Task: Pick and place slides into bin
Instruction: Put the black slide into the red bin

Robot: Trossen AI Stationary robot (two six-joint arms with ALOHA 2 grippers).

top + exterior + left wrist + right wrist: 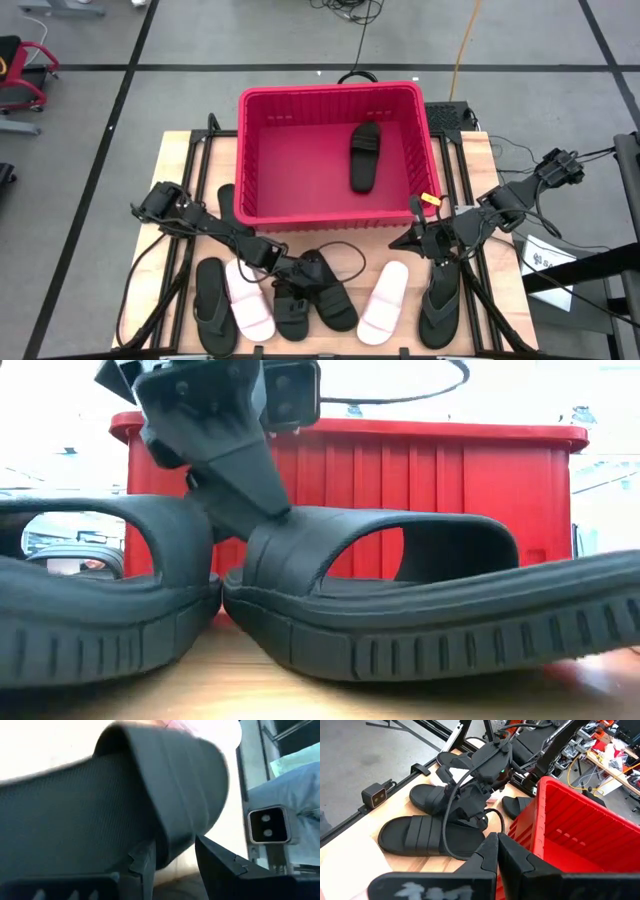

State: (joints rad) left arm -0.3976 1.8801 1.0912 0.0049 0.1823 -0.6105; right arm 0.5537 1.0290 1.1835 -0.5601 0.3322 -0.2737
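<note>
The red bin [330, 92] stands at the table's far middle with one black slide [365, 155] lying flat inside. Several slides lie in a row on the table in front of it: black ones and two pale pink-white ones [250, 300] [385, 300]. My left gripper [312, 270] is down on the strap of a black slide [338, 302] in the row's middle, its open fingers either side of the strap's edge. My right gripper [400, 242] is shut and empty, hovering by the bin's near right corner. My left gripper has the edge of the black slide's wide strap [172, 837] between its two fingers, coming from above and the table's left. One finger [144, 862] lies against the strap; a gap shows at the other finger [220, 862]. The slide's sole rests flat on the table [400, 650].
A second black slide [90, 610] lies close beside the one at my left gripper. Black flip-flops lie at the row's ends [210, 305] [440, 305]. Another black sandal [228, 198] lies left of the bin, partly under my left arm. A cable loops over the slides [455, 840].
</note>
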